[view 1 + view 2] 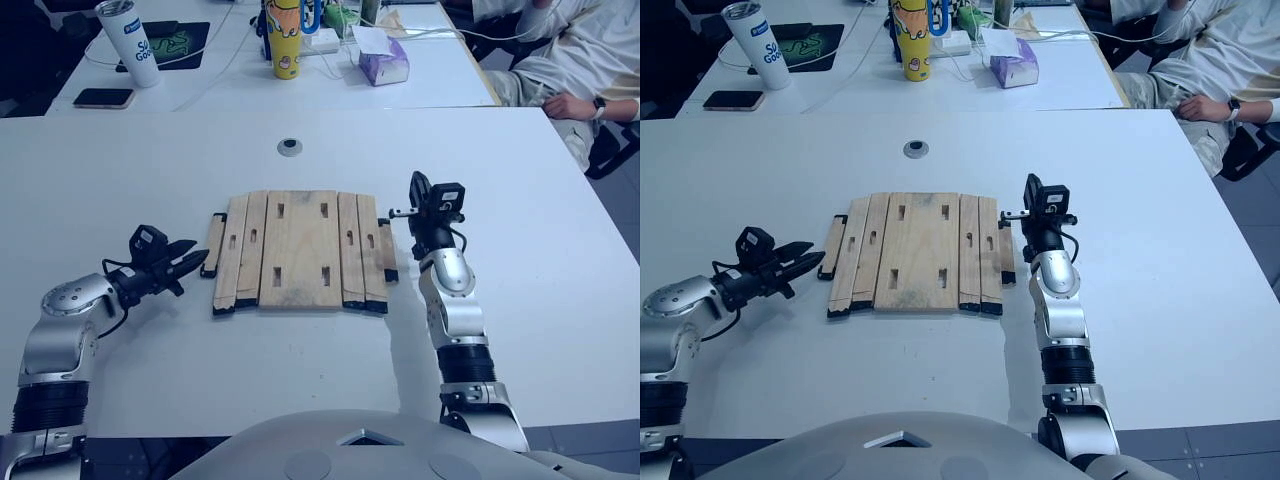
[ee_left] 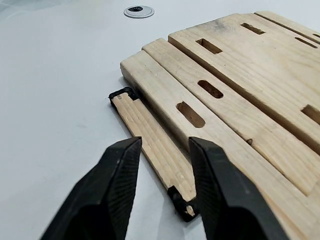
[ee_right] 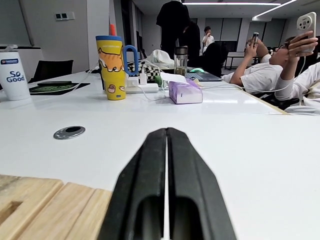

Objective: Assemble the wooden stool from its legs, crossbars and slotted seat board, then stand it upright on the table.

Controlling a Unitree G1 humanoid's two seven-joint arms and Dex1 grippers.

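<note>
- Left eye view: a white table carries the stool parts, and a second table stands behind it.
- Flat mid-table lies the slotted seat board, with slotted legs touching both its sides and thin crossbars outermost.
- Low at the left, the left gripper has its fingers apart, just beside the left crossbar.
- By the boards' far right corner, the right gripper has its fingers pressed together.
- On the rear table stand a white tumbler, a yellow cup, a tissue pack and a phone.
- A round grommet sits in the near table.
</note>
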